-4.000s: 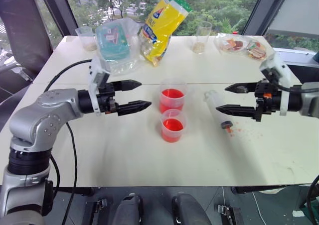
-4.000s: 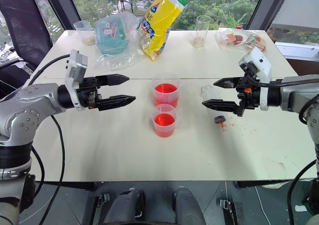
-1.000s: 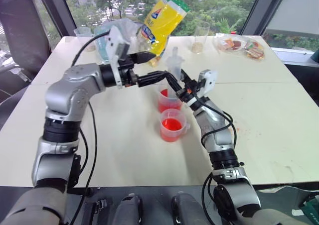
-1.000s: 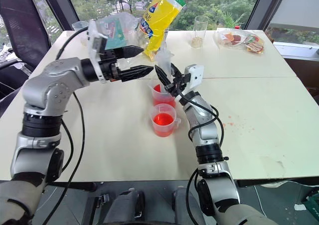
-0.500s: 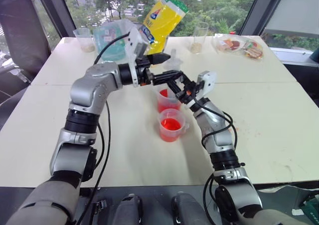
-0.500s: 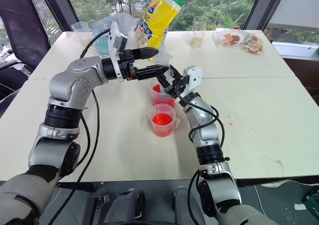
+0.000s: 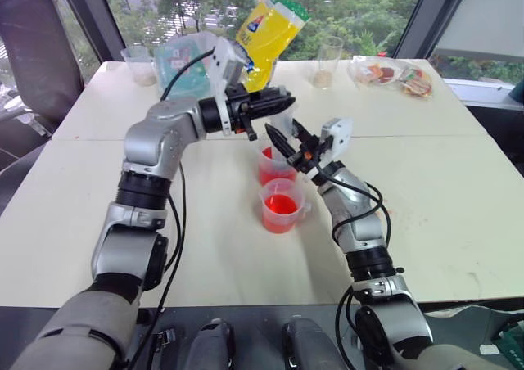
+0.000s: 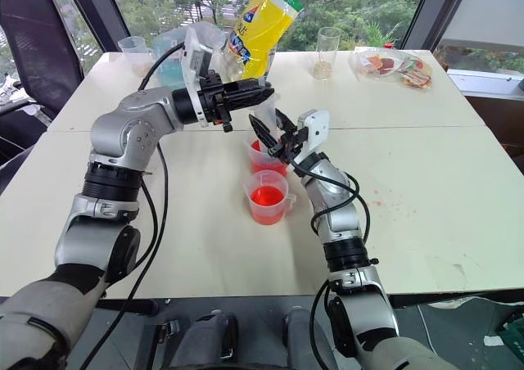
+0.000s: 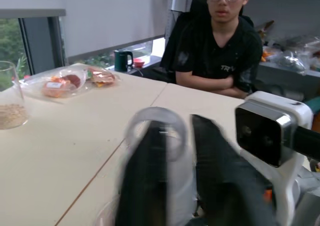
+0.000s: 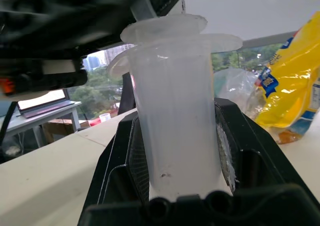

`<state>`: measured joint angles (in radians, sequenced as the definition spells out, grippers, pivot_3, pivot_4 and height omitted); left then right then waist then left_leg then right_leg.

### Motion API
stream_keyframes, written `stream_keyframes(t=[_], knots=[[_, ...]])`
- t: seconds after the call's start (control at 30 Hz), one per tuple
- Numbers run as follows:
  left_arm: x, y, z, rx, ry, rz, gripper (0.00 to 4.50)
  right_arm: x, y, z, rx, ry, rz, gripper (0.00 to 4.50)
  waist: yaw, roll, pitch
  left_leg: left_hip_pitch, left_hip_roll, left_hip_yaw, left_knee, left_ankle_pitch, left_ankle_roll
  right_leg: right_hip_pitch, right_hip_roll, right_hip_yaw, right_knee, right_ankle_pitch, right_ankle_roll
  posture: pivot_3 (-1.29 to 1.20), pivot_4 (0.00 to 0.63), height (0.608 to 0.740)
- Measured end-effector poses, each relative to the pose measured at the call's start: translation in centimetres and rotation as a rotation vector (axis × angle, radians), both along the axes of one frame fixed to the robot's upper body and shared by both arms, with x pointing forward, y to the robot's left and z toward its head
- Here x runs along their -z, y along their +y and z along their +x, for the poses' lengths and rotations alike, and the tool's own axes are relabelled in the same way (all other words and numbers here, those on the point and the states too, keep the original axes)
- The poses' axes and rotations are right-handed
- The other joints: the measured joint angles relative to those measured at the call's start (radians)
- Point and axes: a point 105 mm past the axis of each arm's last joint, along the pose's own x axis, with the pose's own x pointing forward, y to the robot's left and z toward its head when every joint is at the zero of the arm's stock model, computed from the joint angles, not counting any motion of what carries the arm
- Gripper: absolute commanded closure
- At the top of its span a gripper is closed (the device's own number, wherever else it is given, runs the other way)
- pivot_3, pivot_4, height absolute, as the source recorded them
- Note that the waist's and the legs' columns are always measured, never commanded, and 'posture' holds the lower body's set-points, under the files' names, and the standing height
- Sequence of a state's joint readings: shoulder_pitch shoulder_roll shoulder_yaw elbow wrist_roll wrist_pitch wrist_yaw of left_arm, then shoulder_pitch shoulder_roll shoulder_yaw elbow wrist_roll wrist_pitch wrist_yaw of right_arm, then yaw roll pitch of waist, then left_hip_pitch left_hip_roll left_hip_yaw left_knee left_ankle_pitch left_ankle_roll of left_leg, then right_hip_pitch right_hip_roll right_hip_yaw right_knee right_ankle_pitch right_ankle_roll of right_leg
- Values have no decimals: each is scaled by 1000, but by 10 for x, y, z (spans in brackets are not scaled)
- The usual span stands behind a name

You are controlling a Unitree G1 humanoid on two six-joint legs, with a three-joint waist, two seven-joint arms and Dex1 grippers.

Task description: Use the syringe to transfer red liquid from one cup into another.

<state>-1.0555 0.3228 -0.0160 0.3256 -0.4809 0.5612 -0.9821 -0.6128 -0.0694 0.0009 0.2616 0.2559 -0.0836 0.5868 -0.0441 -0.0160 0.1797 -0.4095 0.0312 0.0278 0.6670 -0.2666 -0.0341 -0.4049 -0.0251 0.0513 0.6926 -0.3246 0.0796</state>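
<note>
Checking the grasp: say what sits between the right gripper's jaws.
The syringe barrel stands upright between the right gripper jaws, clamped on both sides, seen in the right wrist view.

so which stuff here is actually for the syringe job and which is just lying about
For the job:
- syringe
- larger cup of red liquid
- smaller cup of red liquid

Lying about:
- yellow bag
- glass with beige contents
- wrapped snacks
</note>
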Motion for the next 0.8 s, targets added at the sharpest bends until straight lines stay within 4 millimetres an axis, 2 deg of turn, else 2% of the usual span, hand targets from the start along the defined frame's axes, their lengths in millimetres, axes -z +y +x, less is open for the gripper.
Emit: stream_keyframes(t=[0.8], knots=[[-8,0,13,-28,10,4,4460,0,-4,4,-7,49,-28,3061,0,0,0,0,0,0,0,0,0,0,0,0,0,0,0,0,150,740]])
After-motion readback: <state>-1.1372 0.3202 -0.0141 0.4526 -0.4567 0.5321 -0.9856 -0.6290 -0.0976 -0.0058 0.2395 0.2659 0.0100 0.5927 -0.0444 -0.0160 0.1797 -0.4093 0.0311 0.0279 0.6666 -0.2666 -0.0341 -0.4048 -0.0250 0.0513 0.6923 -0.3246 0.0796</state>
